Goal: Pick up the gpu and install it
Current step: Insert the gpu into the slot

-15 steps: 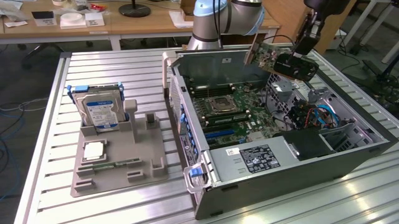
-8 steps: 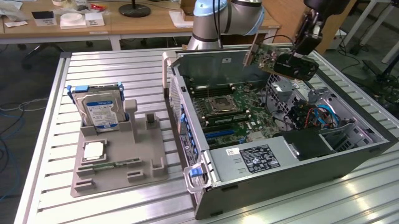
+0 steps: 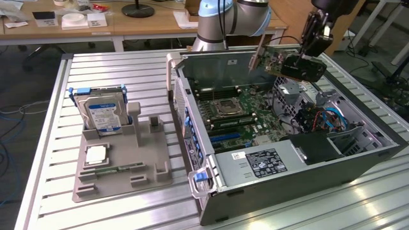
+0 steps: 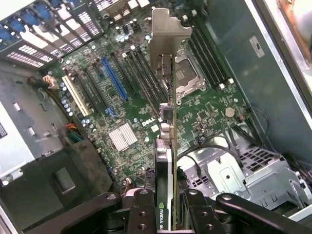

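One gripper (image 4: 168, 214) clamps the gpu (image 4: 166, 73) above the motherboard (image 4: 124, 117); hard drive (image 3: 102, 113) well apart.

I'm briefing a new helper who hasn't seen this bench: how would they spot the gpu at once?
Find the open computer case. Above it, the gripper holds the gpu in the air, a green card with a black cooler and a silver bracket. Unlike the blue-labelled hard drive standing in the grey holder beside the case, it rests on nothing.
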Motion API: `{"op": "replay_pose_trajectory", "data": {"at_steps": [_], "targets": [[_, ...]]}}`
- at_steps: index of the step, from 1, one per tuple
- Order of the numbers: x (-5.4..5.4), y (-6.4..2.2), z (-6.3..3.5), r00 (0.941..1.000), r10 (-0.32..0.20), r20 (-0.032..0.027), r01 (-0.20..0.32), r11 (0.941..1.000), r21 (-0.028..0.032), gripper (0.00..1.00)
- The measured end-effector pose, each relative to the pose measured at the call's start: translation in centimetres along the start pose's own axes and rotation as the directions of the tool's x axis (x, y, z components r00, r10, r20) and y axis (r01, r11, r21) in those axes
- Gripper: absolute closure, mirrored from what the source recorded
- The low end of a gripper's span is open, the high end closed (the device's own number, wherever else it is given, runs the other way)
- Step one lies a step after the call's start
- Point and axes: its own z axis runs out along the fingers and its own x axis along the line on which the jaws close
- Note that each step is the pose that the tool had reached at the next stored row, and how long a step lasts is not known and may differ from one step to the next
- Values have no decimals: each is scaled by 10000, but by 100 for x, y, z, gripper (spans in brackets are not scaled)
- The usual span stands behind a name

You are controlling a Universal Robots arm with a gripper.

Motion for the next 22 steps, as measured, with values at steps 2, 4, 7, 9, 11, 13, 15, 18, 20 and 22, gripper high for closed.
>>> {"op": "replay_pose_trajectory", "data": {"at_steps": [2, 4, 7, 9, 11, 13, 15, 18, 20, 22], "targets": [[-1, 0, 0, 9998, -216, -16, 216, 9998, 4, 73], [-1, 0, 0, 9991, -423, -32, 423, 9991, 8, 73], [-2, 1, 0, 9974, -722, -56, 722, 9974, 13, 73], [-2, 1, 0, 9956, -935, -73, 935, 9956, 16, 73], [-2, 1, 0, 9934, -1145, -88, 1145, 9934, 19, 73], [-2, 1, 0, 9906, -1365, -104, 1365, 9906, 21, 73], [-2, 1, 0, 9872, -1588, -119, 1588, 9873, 22, 73], [-2, 1, 0, 9812, -1925, -142, 1926, 9813, 24, 73], [-2, 1, 0, 9766, -2147, -157, 2147, 9767, 24, 73], [-2, 1, 0, 9711, -2383, -170, 2383, 9712, 22, 73]]}}
